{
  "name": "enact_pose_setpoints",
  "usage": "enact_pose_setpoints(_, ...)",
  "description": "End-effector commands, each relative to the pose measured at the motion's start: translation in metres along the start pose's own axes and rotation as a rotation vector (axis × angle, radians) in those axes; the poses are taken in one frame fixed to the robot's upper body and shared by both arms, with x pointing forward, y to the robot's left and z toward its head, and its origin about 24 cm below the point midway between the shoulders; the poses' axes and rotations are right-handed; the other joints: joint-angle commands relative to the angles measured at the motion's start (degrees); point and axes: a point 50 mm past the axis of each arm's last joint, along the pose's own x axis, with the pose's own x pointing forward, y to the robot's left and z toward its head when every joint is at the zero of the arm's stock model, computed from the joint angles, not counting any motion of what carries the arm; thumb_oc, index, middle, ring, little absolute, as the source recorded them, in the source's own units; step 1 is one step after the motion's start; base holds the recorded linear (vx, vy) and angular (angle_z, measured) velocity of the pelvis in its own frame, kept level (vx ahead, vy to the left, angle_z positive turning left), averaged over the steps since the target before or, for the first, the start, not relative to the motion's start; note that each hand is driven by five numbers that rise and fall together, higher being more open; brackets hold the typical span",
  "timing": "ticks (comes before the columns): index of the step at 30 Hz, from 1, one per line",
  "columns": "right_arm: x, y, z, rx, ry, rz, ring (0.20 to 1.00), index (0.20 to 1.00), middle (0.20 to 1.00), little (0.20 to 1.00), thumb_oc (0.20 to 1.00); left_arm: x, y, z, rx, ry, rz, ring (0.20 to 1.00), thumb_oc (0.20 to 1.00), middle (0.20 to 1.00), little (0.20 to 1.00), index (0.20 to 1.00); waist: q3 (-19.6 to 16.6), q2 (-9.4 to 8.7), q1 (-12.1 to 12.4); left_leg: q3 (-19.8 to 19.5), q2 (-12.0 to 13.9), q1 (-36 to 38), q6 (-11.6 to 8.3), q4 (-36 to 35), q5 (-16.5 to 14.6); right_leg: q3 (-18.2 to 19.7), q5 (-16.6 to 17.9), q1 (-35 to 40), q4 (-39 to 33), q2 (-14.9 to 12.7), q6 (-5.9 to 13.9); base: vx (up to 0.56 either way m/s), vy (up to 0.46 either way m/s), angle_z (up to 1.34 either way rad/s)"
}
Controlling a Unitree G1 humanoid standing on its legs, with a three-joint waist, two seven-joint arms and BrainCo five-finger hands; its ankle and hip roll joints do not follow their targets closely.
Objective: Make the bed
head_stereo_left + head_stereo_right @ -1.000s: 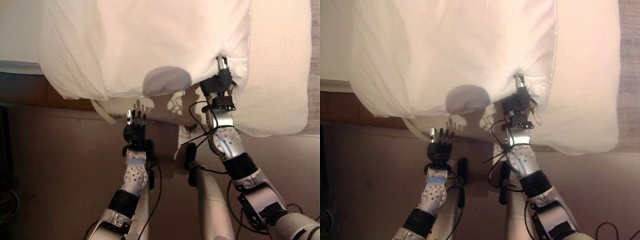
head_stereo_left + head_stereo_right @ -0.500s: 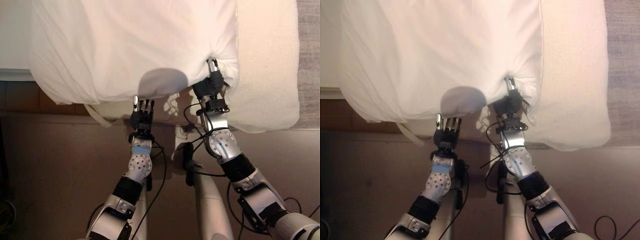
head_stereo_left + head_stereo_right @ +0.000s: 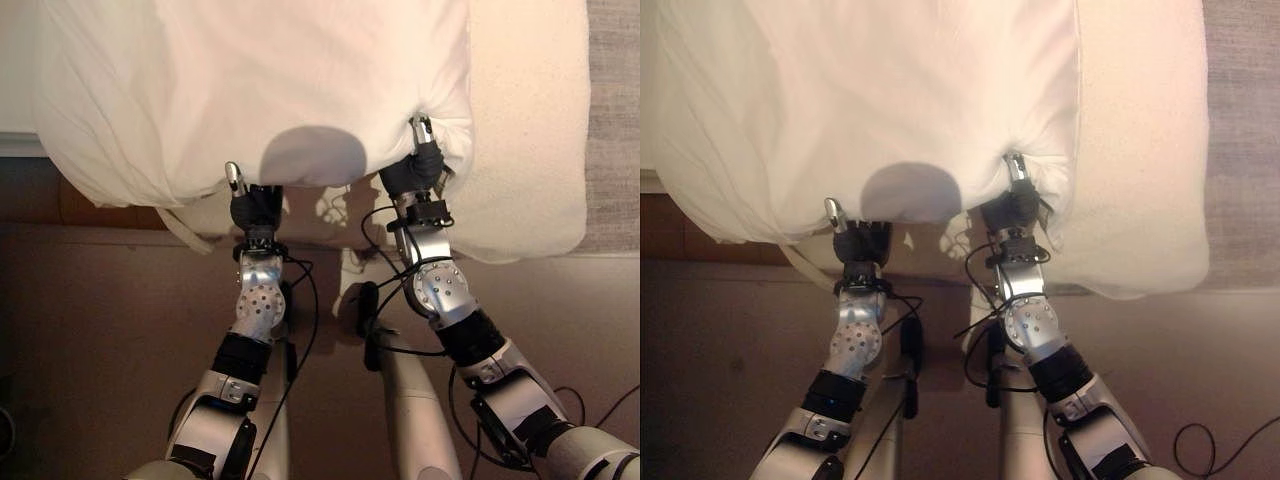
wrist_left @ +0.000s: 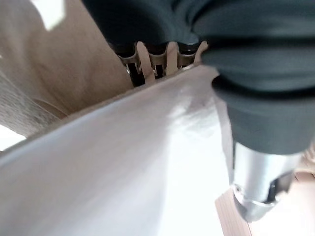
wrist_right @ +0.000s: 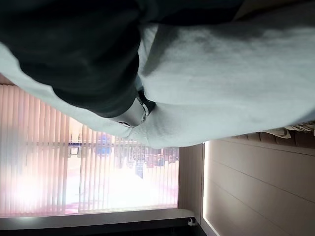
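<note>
Overhead, both robot hands at duvet (image 3: 250, 90) edge, wrist views cloth-filled

L hand (image 3: 252, 208) fingers hidden under white duvet (image 3: 250, 90); duvet cut off at top.

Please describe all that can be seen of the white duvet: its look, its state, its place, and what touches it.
The white duvet is soft, puffy cloth with gentle creases. It lies across the bed, and its near edge hangs over the bed's side toward the floor. Near its corner the cloth is bunched into a pucker where the right hand pinches it. The left hand is at the hanging edge, with its fingers reaching under the cloth and its thumb outside. To the right, a cream, rougher-looking bed surface lies uncovered.
</note>
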Motion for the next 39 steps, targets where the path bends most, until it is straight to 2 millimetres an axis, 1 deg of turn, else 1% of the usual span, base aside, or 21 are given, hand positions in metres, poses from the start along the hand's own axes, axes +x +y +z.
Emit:
enact_pose_setpoints(1, -0.009, 0.041, -0.001, 0.057, -0.032, 0.252, 0.2, 0.2, 0.2, 0.2, 0.2, 0.002, -0.009, 0.02, 0.046, -0.091, -0.084, 1.0, 1.0, 1.0, 1.0, 1.0, -7.05, -0.73, -0.83, 0.36, -1.92, -2.43, 2.09, 0.41, -0.38, 1.68, 1.25, 1.23, -2.34, 1.16, 5.08, 0.0, 0.0, 0.0)
enact_pose_setpoints(2, -0.009, 0.041, 0.0, 0.052, -0.033, 0.254, 0.2, 0.2, 0.2, 0.2, 0.2, 0.004, -0.008, 0.026, 0.057, -0.112, -0.076, 1.0, 1.0, 1.0, 1.0, 1.0, -7.05, -0.71, -0.79, 0.38, -1.88, -2.36, 2.09, 0.36, -0.39, 1.69, 1.25, 1.22, -2.24, 1.19, 5.09, 0.0, 0.0, 0.0)
enact_pose_setpoints(3, -0.01, 0.041, 0.0, 0.043, -0.029, 0.253, 0.2, 0.2, 0.2, 0.2, 0.2, 0.008, -0.006, 0.035, 0.086, -0.14, -0.058, 1.0, 1.0, 1.0, 1.0, 1.0, -7.17, -0.57, -0.75, 0.4, -1.81, -2.4, 1.98, 0.31, -0.31, 1.68, 1.23, 1.09, -2.17, 1.16, 5.11, 0.0, 0.0, 0.0)
enact_pose_setpoints(4, -0.01, 0.04, 0.0, 0.039, -0.025, 0.25, 0.2, 0.2, 0.2, 0.2, 0.2, 0.01, -0.004, 0.04, 0.096, -0.156, -0.047, 1.0, 1.0, 1.0, 1.0, 1.0, -7.24, -0.51, -0.76, 0.4, -1.77, -2.5, 2.0, 0.35, -0.28, 1.7, 1.26, 1.02, -2.1, 1.2, 5.1, 0.0, 0.0, 0.0)
enact_pose_setpoints(5, -0.01, 0.041, 0.0, 0.039, -0.024, 0.251, 0.2, 0.2, 0.2, 0.2, 0.2, 0.01, -0.005, 0.04, 0.095, -0.156, -0.048, 1.0, 1.0, 1.0, 1.0, 1.0, -7.29, -0.5, -0.79, 0.4, -1.78, -2.74, 2.02, 0.27, 0.05, 1.69, 1.55, 0.8, -2.2, 1.19, 5.07, 0.0, 0.0, 0.0)
enact_pose_setpoints(6, -0.01, 0.039, -0.001, 0.035, -0.018, 0.241, 0.2, 0.2, 0.2, 0.2, 0.2, 0.017, -0.002, 0.052, 0.139, -0.191, -0.019, 1.0, 1.0, 1.0, 1.0, 1.0, -7.36, -0.43, -0.88, 0.46, -1.76, -2.82, 1.93, 0.42, 0.07, 1.72, 1.59, 0.88, -2.34, 1.19, 5.08, 0.0, 0.0, 0.0)
enact_pose_setpoints(10, -0.01, 0.037, 0.001, 0.02, -0.008, 0.229, 0.2, 0.2, 0.2, 0.2, 0.2, 0.028, -0.001, 0.076, 0.213, -0.268, 0.036, 1.0, 1.0, 1.0, 1.0, 1.0, -7.73, -0.12, -1.12, 0.56, -1.69, -3.38, 1.69, 1.22, 0.02, 1.58, 1.51, 0.54, -2.0, 0.97, 5.05, 0.0, 0.0, 0.0)
enact_pose_setpoints(13, -0.013, 0.035, 0.002, 0.013, -0.007, 0.207, 0.2, 0.2, 0.2, 0.2, 0.2, 0.033, 0.005, 0.095, 0.261, -0.327, 0.11, 1.0, 1.0, 1.0, 1.0, 1.0, -8.06, 0.23, -1.3, 0.57, -1.61, -3.17, 1.63, 1.47, -0.53, 1.67, 1.09, 0.73, -1.63, 0.91, 5.1, 0.0, 0.0, 0.0)
enact_pose_setpoints(15, -0.015, 0.034, 0.002, 0.006, 0.0, 0.197, 0.2, 0.2, 0.2, 0.2, 0.2, 0.035, 0.01, 0.106, 0.282, -0.361, 0.161, 1.0, 1.0, 1.0, 1.0, 1.0, -8.29, 0.45, -1.46, 0.66, -1.55, -3.79, 1.57, 1.68, -0.07, 1.53, 1.45, 0.25, -1.54, 0.79, 5.05, 0.0, 0.0, 0.0)
enact_pose_setpoints(16, -0.016, 0.032, 0.003, 0.002, 0.002, 0.19, 0.2, 0.2, 0.2, 0.2, 0.2, 0.036, 0.011, 0.114, 0.304, -0.383, 0.179, 1.0, 1.0, 1.0, 1.0, 1.0, -8.24, 0.62, -1.42, 0.71, -1.54, -3.56, 1.55, 1.91, -0.52, 1.6, 1.09, 0.41, -1.31, 0.8, 5.06, 0.0, 0.0, 0.0)
enact_pose_setpoints(17, -0.017, 0.031, 0.002, 0.0, 0.005, 0.184, 0.2, 0.2, 0.2, 0.2, 0.2, 0.036, 0.012, 0.119, 0.305, -0.399, 0.197, 1.0, 1.0, 1.0, 1.0, 1.0, -8.36, 0.69, -1.47, 0.71, -1.54, -3.82, 1.58, 1.85, -0.13, 1.59, 1.42, 0.16, -1.38, 0.8, 5.05, 0.0, 0.0, 0.0)
enact_pose_setpoints(21, -0.022, 0.028, 0.003, -0.01, 0.014, 0.156, 0.2, 0.2, 0.2, 0.2, 0.2, 0.035, 0.021, 0.132, 0.353, -0.426, 0.276, 1.0, 1.0, 1.0, 1.0, 1.0, -8.33, 1.04, -1.54, 0.87, -1.39, -3.35, 1.42, 1.96, -0.51, 1.67, 1.03, 0.67, -1.27, 0.75, 5.17, 0.0, 0.0, 0.0)
enact_pose_setpoints(22, -0.024, 0.026, 0.002, -0.013, 0.025, 0.149, 0.2, 0.2, 0.2, 0.2, 0.2, 0.036, 0.021, 0.136, 0.355, -0.448, 0.293, 0.203, 0.203, 0.203, 0.203, 0.203, -8.24, 1.22, -1.63, 0.95, -1.39, -3.3, 1.29, 1.5, 0.1, 1.82, 1.48, 0.7, -1.67, 0.78, 5.17, 0.0, 0.0, 0.0)
enact_pose_setpoints(27, -0.028, 0.023, -0.001, -0.019, 0.04, 0.129, 0.2, 0.2, 0.2, 0.2, 0.2, 0.038, 0.021, 0.135, 0.381, -0.441, 0.311, 0.2, 0.2, 0.2, 0.2, 0.2, -8.0, 1.43, -1.72, 1.11, -1.32, -2.54, 0.95, 0.18, 1.05, 1.94, 1.96, 1.4, -2.8, 0.97, 5.16, 0.0, 0.0, 0.0)
enact_pose_setpoints(32, -0.035, 0.012, -0.006, -0.018, 0.062, 0.055, 0.2, 0.2, 0.2, 0.2, 0.2, 0.033, 0.028, 0.13, 0.393, -0.426, 0.343, 0.2, 0.2, 0.2, 0.2, 0.2, -7.48, 1.89, -1.39, 0.88, -0.82, 0.52, 0.48, -3.42, 3.2, 1.65, 2.1, 3.85, -4.58, 1.86, 5.07, -0.01, -0.068, -0.06)
enact_pose_setpoints(34, -0.039, 0.001, -0.003, -0.025, 0.043, 0.003, 0.2, 0.2, 0.2, 0.2, 0.2, 0.023, 0.037, 0.121, 0.378, -0.401, 0.355, 0.2, 0.2, 0.2, 0.2, 0.2, -7.27, 2.33, -1.01, -0.01, -0.71, 2.91, -0.12, -5.33, 4.07, 1.32, 0.77, 5.73, -4.32, 2.33, 4.66, 0.01, -0.163, -0.06)
enact_pose_setpoints(35, -0.042, -0.004, 0.001, -0.038, 0.028, -0.02, 0.2, 0.2, 0.2, 0.2, 0.2, 0.017, 0.042, 0.116, 0.371, -0.388, 0.36, 0.2, 0.2, 0.2, 0.2, 0.2, -7.25, 2.52, -0.88, -0.41, -0.65, 3.33, -0.53, -6.11, 5.15, 1.04, 0.79, 6.21, -4.53, 2.52, 4.3, 0.01, -0.193, -0.01)
enact_pose_setpoints(36, -0.048, -0.012, 0.004, -0.048, 0.017, -0.062, 0.2, 0.2, 0.2, 0.2, 0.2, 0.01, 0.045, 0.111, 0.366, -0.372, 0.358, 0.2, 0.2, 0.2, 0.2, 0.2, -7.19, 2.7, -0.73, -1.1, -0.38, 5.02, -1.1, -7.62, 5.78, 0.39, -0.06, 7.53, -4.64, 2.79, 3.98, -0.02, -0.19, 0.03)
enact_pose_setpoints(37, -0.053, -0.015, 0.007, -0.06, 0.006, -0.087, 0.2, 0.2, 0.2, 0.2, 0.2, 0.004, 0.048, 0.107, 0.361, -0.36, 0.356, 0.2, 0.2, 0.2, 0.2, 0.2, -7.32, 2.9, -0.7, -1.51, -0.17, 5.77, -1.39, -8.81, 6.84, 0.09, -0.12, 7.96, -4.94, 3.22, 3.58, 0.01, -0.214, 0.08)
enact_pose_setpoints(38, -0.059, -0.02, 0.013, -0.086, -0.009, -0.124, 0.2, 0.2, 0.2, 0.2, 0.2, -0.003, 0.051, 0.103, 0.358, -0.347, 0.357, 0.2, 0.2, 0.2, 0.2, 0.2, -7.21, 2.84, -0.74, -1.89, 0.08, 7.24, -1.9, -9.79, 7.43, -0.3, -0.89, 9.53, -5.28, 3.47, 3.22, -0.02, -0.203, 0.17)
enact_pose_setpoints(39, -0.066, -0.025, 0.021, -0.136, -0.025, -0.167, 0.2, 0.2, 0.2, 0.2, 0.2, -0.009, 0.052, 0.1, 0.359, -0.336, 0.355, 0.2, 0.2, 0.2, 0.2, 0.2, -6.8, 2.74, -0.74, -2.44, 0.19, 8.05, -2.45, -10.25, 8.55, -0.75, -0.84, 10.86, -6.12, 3.67, 2.84, -0.01, -0.206, 0.32)
